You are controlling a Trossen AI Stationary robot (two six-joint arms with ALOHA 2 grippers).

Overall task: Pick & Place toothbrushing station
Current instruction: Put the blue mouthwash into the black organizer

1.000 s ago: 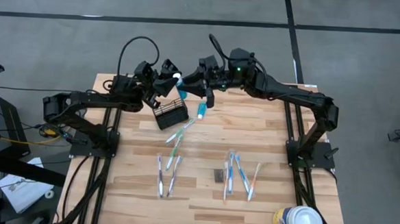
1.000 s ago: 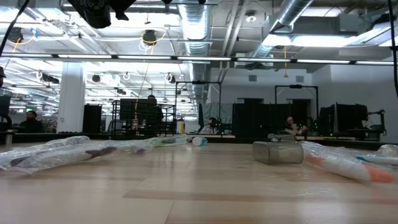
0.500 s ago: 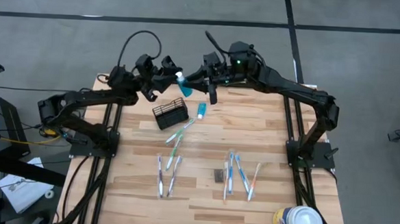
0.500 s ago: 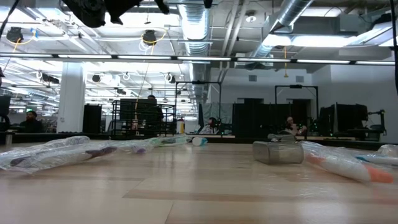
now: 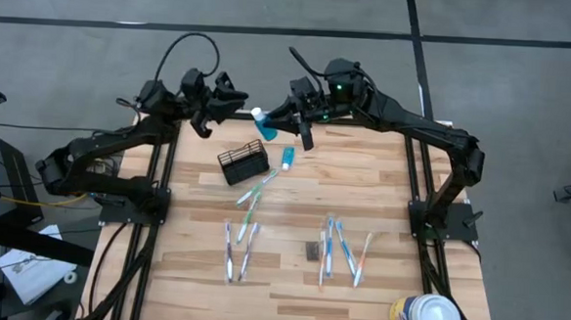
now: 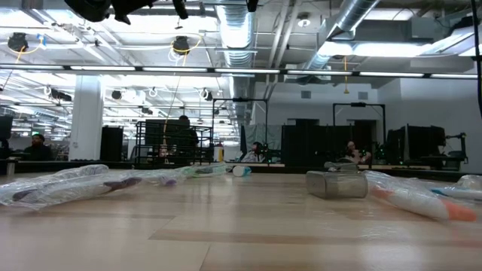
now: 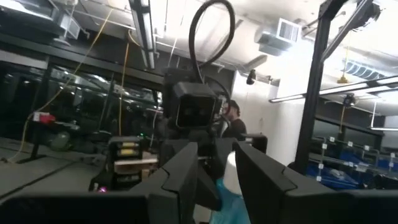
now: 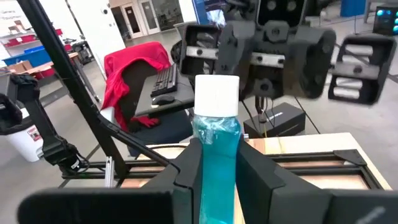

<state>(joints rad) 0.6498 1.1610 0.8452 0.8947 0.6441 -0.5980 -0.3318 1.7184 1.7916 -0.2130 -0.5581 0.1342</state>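
1. In the right wrist view, we see the cap and much of the body of the blue mouthwash bottle [image 8: 216, 130]; its body shows between the right gripper's [image 8: 216, 177] fingers.
2. In the left wrist view, the left gripper [image 7: 217, 171] covers most of that bottle.
3. In the low view, the wrapped toothbrushes [image 6: 71, 186] are too blurred for us to count.
4. The white canister [image 5: 426, 319] is cut by the high view's bottom edge.

Translucent blue mouthwash bottle [image 8: 216, 140] with white cap, black wire-mesh caddy [image 5: 243, 163], pale wood table [image 5: 381, 199]
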